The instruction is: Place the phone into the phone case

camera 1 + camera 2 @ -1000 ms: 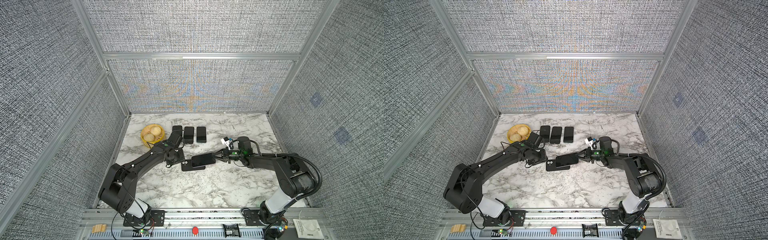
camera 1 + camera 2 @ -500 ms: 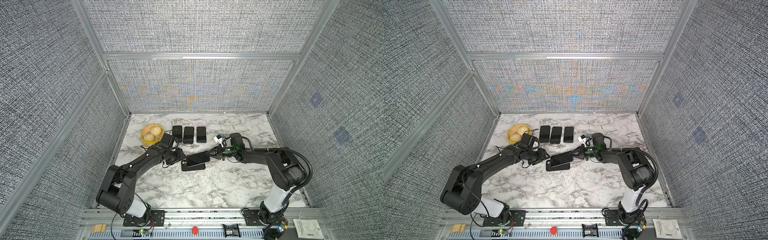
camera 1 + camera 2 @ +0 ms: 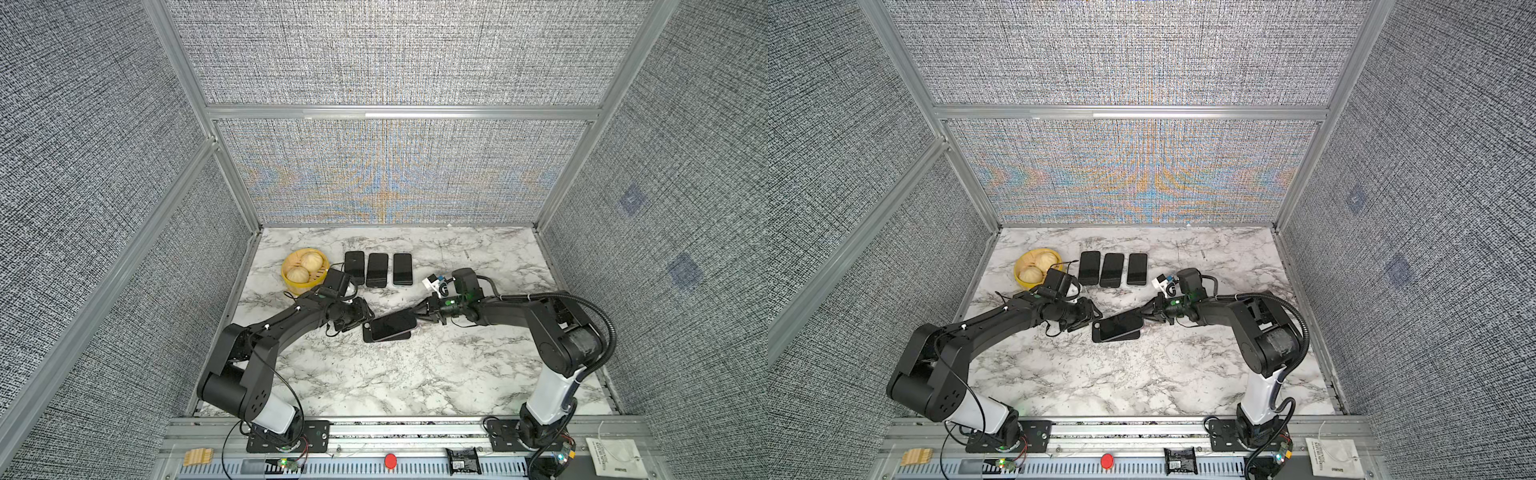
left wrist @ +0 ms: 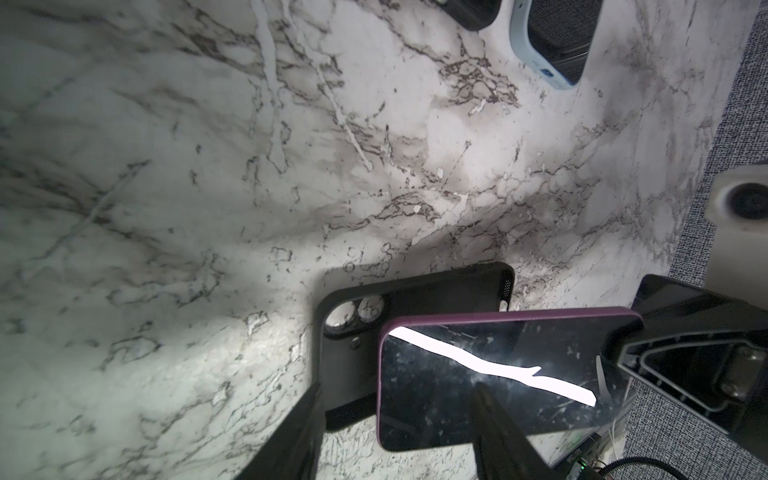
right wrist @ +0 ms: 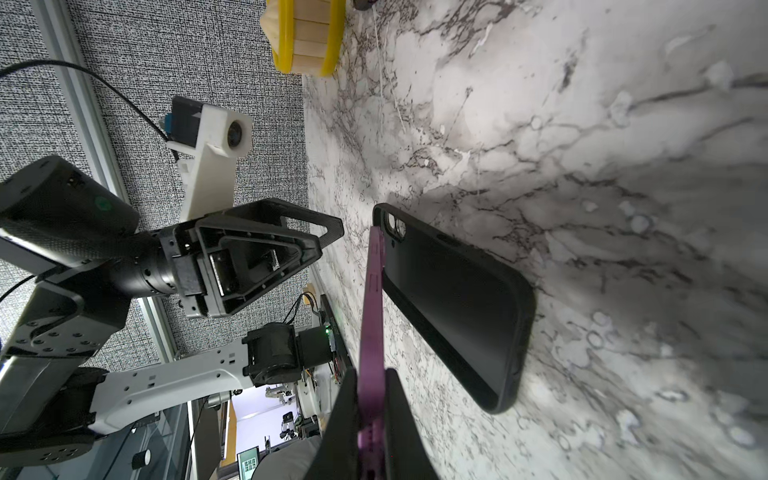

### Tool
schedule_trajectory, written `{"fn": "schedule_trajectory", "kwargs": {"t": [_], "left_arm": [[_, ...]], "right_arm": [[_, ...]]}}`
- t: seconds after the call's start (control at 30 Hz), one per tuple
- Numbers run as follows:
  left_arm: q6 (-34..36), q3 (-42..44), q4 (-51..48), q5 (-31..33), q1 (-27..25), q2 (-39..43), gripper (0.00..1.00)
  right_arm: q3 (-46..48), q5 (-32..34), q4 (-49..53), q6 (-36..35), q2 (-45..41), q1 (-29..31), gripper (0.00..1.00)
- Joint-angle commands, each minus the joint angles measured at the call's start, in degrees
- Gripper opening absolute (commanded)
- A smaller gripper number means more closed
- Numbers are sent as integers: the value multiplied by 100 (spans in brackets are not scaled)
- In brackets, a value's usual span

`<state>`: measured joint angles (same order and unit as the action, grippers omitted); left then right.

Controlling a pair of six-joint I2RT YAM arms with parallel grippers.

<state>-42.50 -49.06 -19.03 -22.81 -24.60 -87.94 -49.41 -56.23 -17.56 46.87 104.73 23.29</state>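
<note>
A phone (image 3: 392,324) (image 3: 1119,325) with a purple edge (image 5: 372,311) and a dark screen (image 4: 498,374) hangs tilted over a black phone case (image 3: 374,337) (image 3: 1121,337). The case lies open side up on the marble (image 4: 415,295) (image 5: 449,299). My right gripper (image 3: 419,316) (image 3: 1144,318) (image 5: 371,374) is shut on one short end of the phone. At the phone's other end my left gripper (image 3: 365,322) (image 3: 1094,320) (image 4: 397,388) (image 5: 330,241) stands open, close to the phone and holding nothing.
Three dark phones (image 3: 377,270) (image 3: 1112,270) lie in a row at the back. A yellow steamer basket (image 3: 291,286) (image 3: 1021,282) (image 5: 307,41) with buns stands to their left, just behind my left arm. A phone with a pale blue edge shows in the left wrist view.
My right gripper has carried the phone a little to the left over the case. My left gripper has opened slightly.
</note>
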Motion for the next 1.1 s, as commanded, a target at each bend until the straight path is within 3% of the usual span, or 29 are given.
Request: {"fn": "schedule_trajectory", "kwargs": {"t": [0.0, 0.3, 1.07], "left_arm": [[-78, 37, 144, -43, 9, -34, 57], [-184, 182, 338, -180, 9, -206, 57], [-294, 316, 743, -479, 13, -538, 56]], "right_arm": [[-165, 120, 527, -390, -6, 59, 0], [-332, 333, 1055, -649, 93, 80, 0], [-539, 305, 742, -352, 441, 88, 0]]}}
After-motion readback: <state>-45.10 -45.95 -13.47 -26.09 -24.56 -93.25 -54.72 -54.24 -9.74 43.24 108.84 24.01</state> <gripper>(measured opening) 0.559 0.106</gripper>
